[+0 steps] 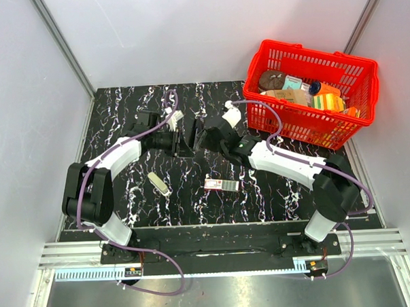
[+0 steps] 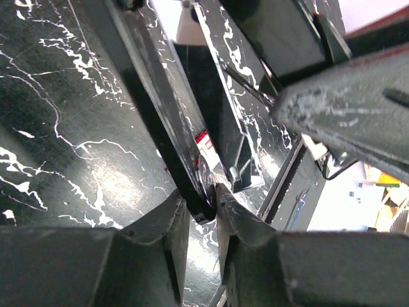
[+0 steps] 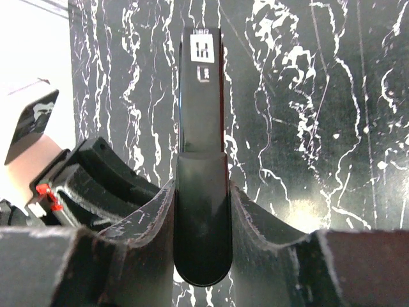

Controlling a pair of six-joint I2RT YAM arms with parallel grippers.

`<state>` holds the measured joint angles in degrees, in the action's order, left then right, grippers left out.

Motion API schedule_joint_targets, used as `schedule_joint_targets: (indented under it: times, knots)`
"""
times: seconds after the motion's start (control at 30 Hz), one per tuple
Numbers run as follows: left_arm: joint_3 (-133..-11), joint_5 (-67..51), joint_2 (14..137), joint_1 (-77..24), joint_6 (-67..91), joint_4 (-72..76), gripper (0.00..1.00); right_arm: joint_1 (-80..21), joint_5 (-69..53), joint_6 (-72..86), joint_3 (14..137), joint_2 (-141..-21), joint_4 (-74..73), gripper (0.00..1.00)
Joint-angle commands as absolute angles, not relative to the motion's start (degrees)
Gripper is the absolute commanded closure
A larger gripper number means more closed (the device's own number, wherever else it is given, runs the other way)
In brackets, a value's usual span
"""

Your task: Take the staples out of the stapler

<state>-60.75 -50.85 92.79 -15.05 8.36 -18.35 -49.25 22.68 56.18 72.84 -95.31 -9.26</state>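
Note:
The black stapler (image 1: 190, 136) is held opened out above the middle of the dark marbled table (image 1: 122, 123), between both arms. My left gripper (image 1: 180, 138) comes in from the left. In the left wrist view it (image 2: 201, 198) is shut on the tip of one thin black arm of the stapler (image 2: 182, 115), next to a red-and-white part and the metal channel (image 2: 225, 131). My right gripper (image 1: 203, 137) is shut on the stapler's glossy black top cover (image 3: 200, 121), which runs straight out between its jaws (image 3: 201, 187). I cannot make out any staples.
A pale short bar (image 1: 159, 184) and a small pink-and-white box (image 1: 221, 185) lie on the table in front of the arms. A red basket (image 1: 302, 48) with several items stands at the back right, close behind the right arm.

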Motion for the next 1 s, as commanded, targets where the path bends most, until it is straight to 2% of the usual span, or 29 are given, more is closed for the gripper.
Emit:
schedule_joint_targets:
  times: [0.0,0.17,0.3,0.33,0.7,0.97]
  knots:
    - [-62.93,-50.63,91.05,-14.15,5.89,-14.77,0.80,-51.86,16.35,59.59,73.04,-91.23,-3.25,1.00]
    - [-62.75,-49.92,90.97,-13.45,4.66,-15.38,0.83,-52.03,14.33,59.94,72.95,-91.50,-2.55,1.00]
    - [-62.75,-47.56,90.44,-13.18,1.95,-16.34,0.99,-52.03,13.54,59.77,72.51,-91.23,-2.37,1.00]
    - [-62.75,-46.59,90.27,-13.10,0.80,-16.87,1.00,-52.03,13.45,59.50,72.16,-91.14,-2.37,1.00]
    - [-63.11,-34.11,87.45,-13.10,-18.62,-21.09,1.00,-50.98,8.27,53.79,64.00,-88.07,1.56,1.00]
    - [-58.28,-27.52,84.46,-13.10,-30.40,-16.70,1.00,-50.10,0.18,44.04,57.22,-84.20,4.39,1.00]
